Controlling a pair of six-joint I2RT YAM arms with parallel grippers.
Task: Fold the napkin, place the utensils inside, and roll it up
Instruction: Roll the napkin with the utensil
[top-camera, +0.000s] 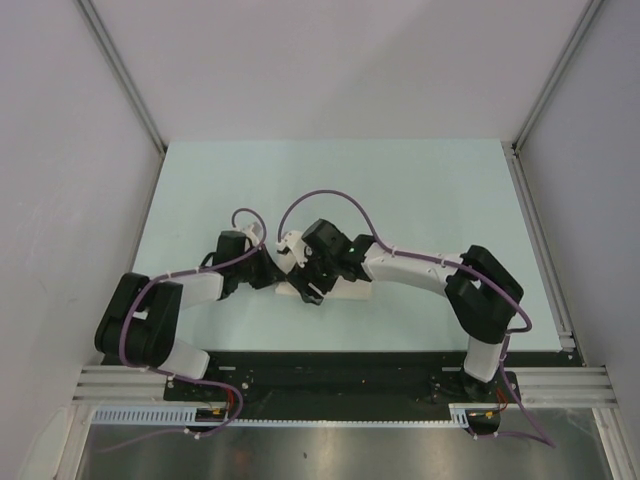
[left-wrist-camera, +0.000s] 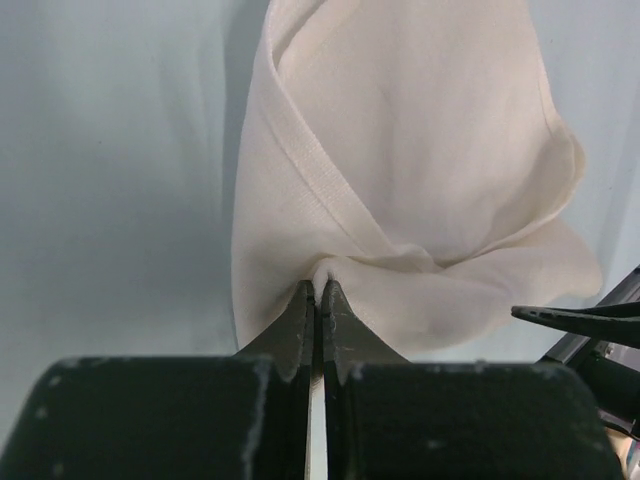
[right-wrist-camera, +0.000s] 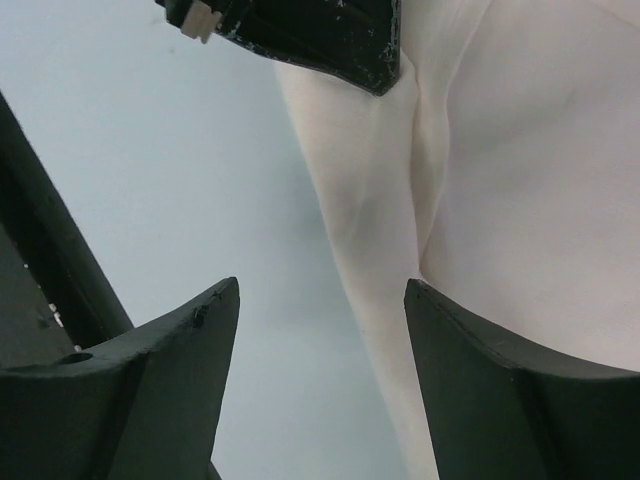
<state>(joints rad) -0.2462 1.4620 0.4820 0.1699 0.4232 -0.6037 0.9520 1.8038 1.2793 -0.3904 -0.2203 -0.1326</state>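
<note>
pinching the napkin (left-wrist-camera: 400, 150), left hand (left-wrist-camera: 316, 290); right hand (right-wrist-camera: 322, 285) spread beside it

Black-and-white arms (top-camera: 405, 268), purple cables (top-camera: 330, 194)

The napkin (left-wrist-camera: 400, 150) runs off the left wrist view's upper edge.

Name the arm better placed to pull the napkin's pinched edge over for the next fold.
Left. The left gripper is shut on a pinch of the napkin, so it can probably pull at once. The right gripper stands open by the cloth, gripping nothing.
</note>
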